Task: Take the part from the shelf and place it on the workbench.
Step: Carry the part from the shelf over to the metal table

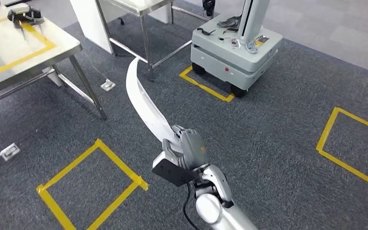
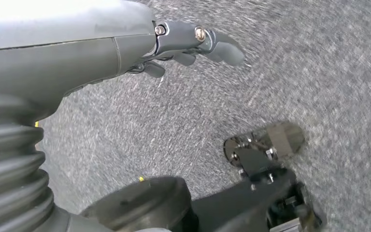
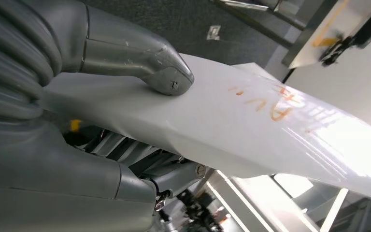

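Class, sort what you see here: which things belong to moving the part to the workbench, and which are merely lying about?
Job: white curved part, right hand holding it, steel workbench.
Lying about: wheeled grey robot base, yellow floor tape, white floor socket.

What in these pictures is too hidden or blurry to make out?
- Orange writing on the white part: right wrist view, glare washes it out.
- Right robot hand fingers: right wrist view, partly hidden behind the part.
- Dark object on the workbench: head view, too small, cut off by the edge.
- Carpet: left wrist view, motion-blurred.
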